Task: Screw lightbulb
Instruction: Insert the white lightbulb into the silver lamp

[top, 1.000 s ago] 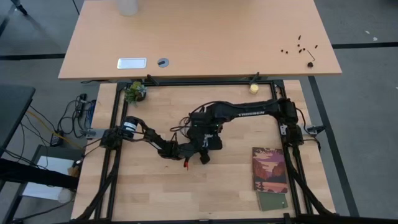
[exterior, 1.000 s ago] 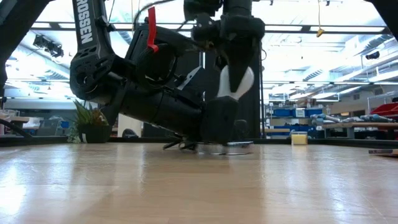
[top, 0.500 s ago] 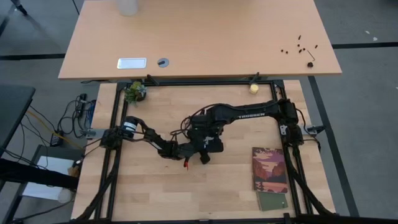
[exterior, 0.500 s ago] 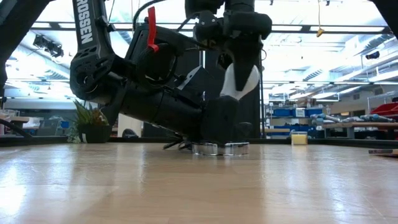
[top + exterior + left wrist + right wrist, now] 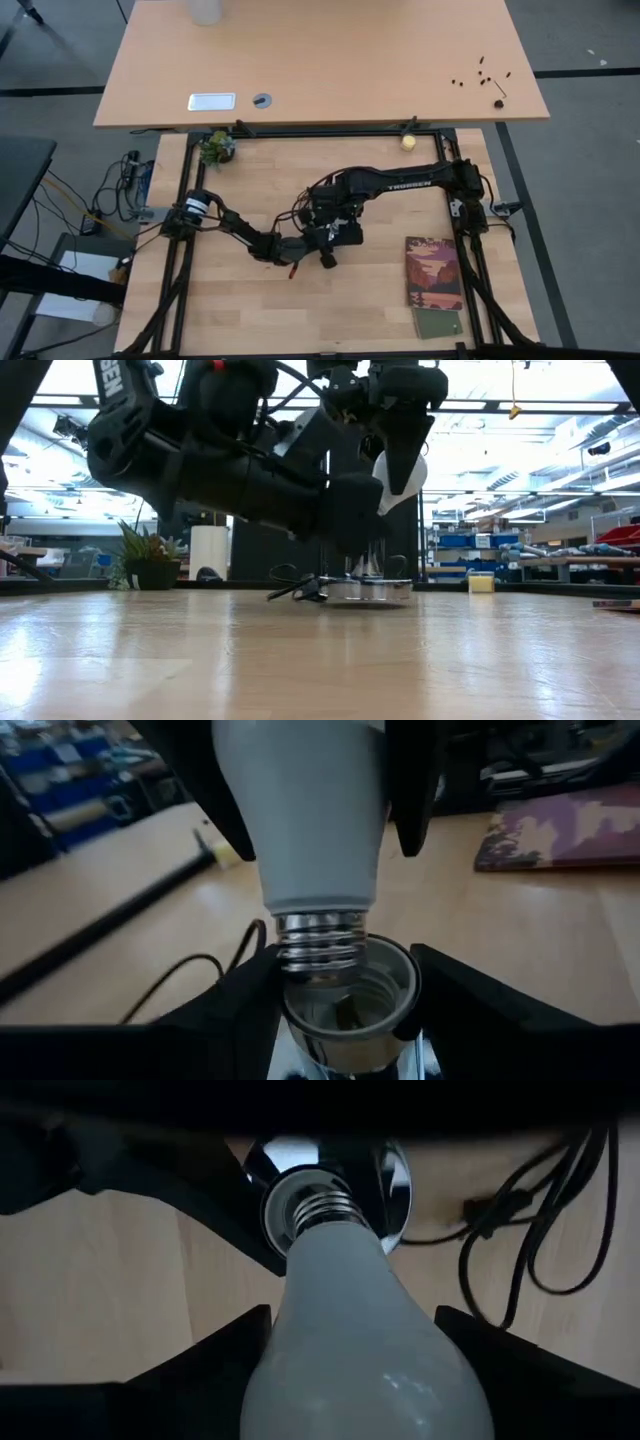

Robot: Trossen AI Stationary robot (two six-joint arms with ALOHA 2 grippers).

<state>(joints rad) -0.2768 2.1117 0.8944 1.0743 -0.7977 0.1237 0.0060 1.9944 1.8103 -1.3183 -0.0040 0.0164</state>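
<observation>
One lightbulb point(image 5: 312, 815), one socket point(image 5: 350, 1005), two booklets point(image 5: 434, 270).

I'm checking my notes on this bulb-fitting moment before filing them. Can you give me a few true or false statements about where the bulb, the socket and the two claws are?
1. The right claw holds the lightbulb by its white glass. True.
2. The bulb's screw base is fully buried in the socket. False: the left wrist view shows the threads still exposed, just at the socket's mouth.
3. The left claw has a finger on either side of the socket. True.
4. The lightbulb lies flat on the table. False: it is held base down over the socket.
5. The booklet lies under the socket. False: it lies apart from it, towards the right arm's side.
</observation>
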